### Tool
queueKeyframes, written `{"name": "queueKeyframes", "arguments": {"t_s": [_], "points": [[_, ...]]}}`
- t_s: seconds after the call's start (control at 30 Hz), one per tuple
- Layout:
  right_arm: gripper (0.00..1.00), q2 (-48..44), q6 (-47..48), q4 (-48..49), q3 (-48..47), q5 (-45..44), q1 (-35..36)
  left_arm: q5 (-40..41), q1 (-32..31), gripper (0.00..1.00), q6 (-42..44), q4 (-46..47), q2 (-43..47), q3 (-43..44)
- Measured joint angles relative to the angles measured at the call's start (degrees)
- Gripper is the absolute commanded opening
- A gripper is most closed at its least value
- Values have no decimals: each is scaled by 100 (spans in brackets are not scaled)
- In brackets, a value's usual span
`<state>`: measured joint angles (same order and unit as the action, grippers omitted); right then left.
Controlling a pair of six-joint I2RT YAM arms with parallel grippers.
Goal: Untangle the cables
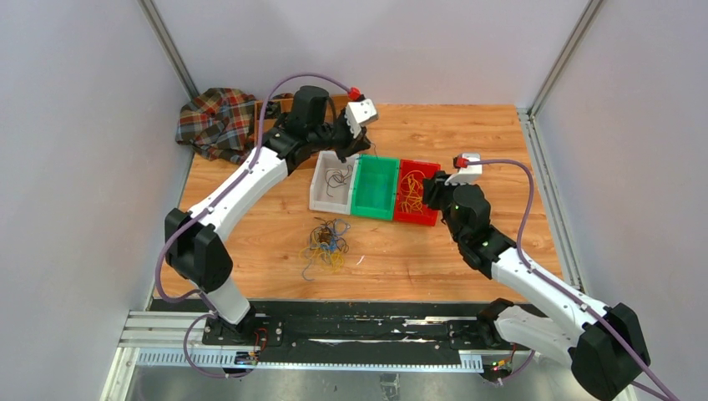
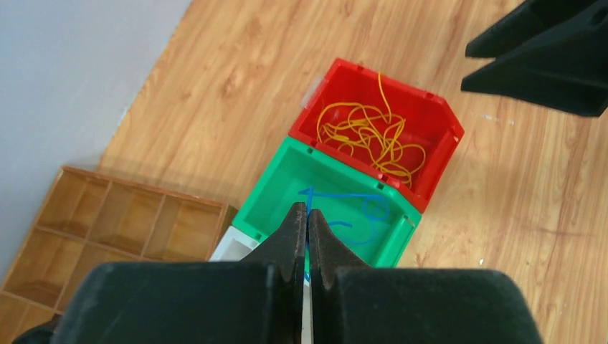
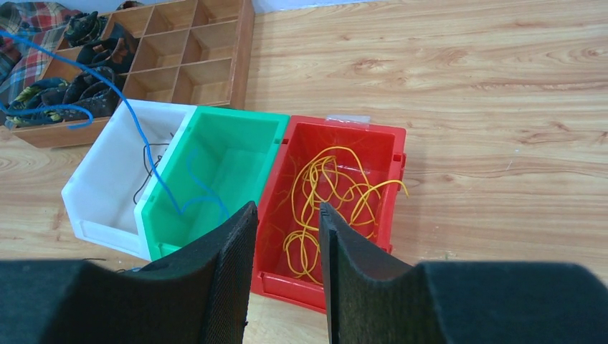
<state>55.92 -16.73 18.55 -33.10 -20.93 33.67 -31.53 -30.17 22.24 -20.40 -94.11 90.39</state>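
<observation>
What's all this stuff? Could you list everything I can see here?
table: one, brown wood, under everything
white bin: one, white, row's left end
green bin: one, green, row's middle
red bin: one, red, row's right end
black cables: few, black, in white bin
yellow cables: several, yellow, in red bin
blue cable: one, blue, dangling into green bin
cable tangle: one, yellow, blue and dark, on table before the bins
wooden tray: one, brown, behind white bin
dark bundles: several, black, in tray
plaid cloth: one, checked, far left corner
left arm, right arm: two, white and black, near edge
left claw: one, black, shut on blue cable
right claw: one, black, open, empty, at red bin
</observation>
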Motion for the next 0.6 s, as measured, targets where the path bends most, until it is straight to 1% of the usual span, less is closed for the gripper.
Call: {"name": "queueKeyframes", "arguments": {"t_s": [0.23,0.4,0.5,0.6], "points": [[37,-7,-31,-7,28,2,-87,63,-66,0,518,-595,-146,2],[37,-7,-46,-42,39,9,-105,295,-151,0,846,-774,-208,2],[37,-7,-48,-48,39,9,-120,651,-258,0,1115,-872,-380,39],[37,-11,-48,-81,39,9,-120,1080,-417,0,1342,-918,-776,216]]}}
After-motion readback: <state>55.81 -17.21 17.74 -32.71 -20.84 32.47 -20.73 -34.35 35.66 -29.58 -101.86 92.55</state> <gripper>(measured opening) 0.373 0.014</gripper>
